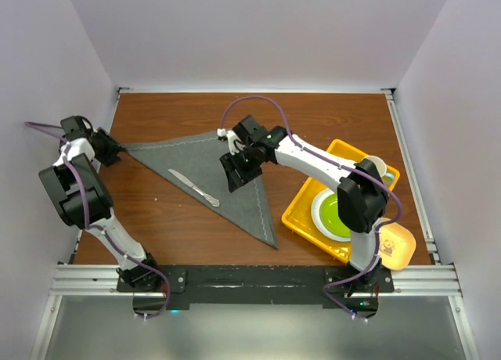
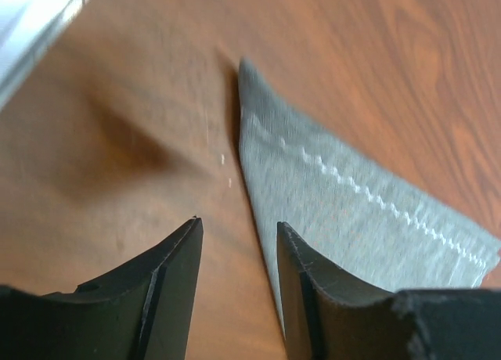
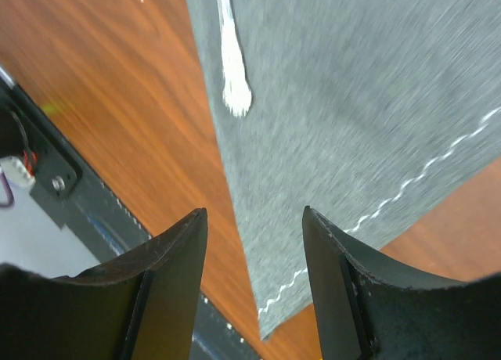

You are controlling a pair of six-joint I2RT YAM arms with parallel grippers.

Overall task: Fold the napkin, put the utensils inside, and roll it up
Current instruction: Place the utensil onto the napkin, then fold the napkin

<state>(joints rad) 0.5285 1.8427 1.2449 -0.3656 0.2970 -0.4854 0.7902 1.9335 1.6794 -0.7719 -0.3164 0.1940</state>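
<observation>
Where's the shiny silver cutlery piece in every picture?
Top external: the utensil lies left of centre, on the napkin.
Left wrist: not in it.
Right wrist: its blurry end shows top centre, on the napkin.
Shared landmark: the napkin's pale stitched line.

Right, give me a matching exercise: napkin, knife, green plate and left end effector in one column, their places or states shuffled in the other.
1 napkin
2 knife
3 green plate
4 left end effector

A in the yellow tray
B lying on the napkin
C folded into a triangle on the table
D open, at a napkin corner

Pairs: 1-C, 2-B, 3-A, 4-D
</observation>
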